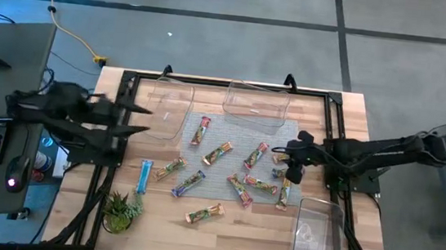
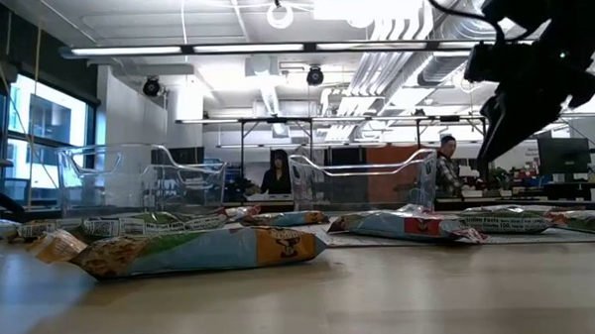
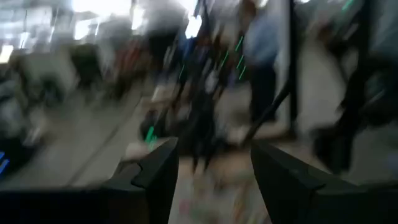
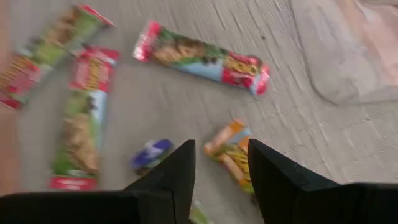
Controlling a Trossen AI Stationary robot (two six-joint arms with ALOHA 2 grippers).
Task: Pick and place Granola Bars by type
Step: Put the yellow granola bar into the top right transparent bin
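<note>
The room behind is a large open workshop with ceiling strip lights, benches and two people standing far off, seen in the low view. The wooden surface (image 1: pixel 221 227) carries a grey woven mat (image 1: pixel 229 142) at its middle, two clear bins at the far edge, one toward the far left (image 1: pixel 171 108) and one at far centre (image 1: pixel 256 104), a third clear bin (image 1: pixel 316 237) at the near right, and a small potted plant (image 1: pixel 119 211) near left (not part of the sorting).

The Granola Bars (image 1: pixel 245 191) lie scattered flat over the mat and the wood around it, mostly apart from one another, none in a bin yet; a blue one (image 1: pixel 145 176) sits off the mat to the left. They look light, thin and crinkly, with glossy wrappers likely to slip, and a bar inside that could crumble, so a gentle pinch across the short width at mid-length seems best.

The right gripper (image 4: pixel 221 165) hovers over the mat's right part, jaws parted narrowly above a small orange bar (image 4: pixel 231 155). The left gripper (image 3: pixel 214 174) moves quickly, high over the surface's left part, jaws apart and holding nothing
</note>
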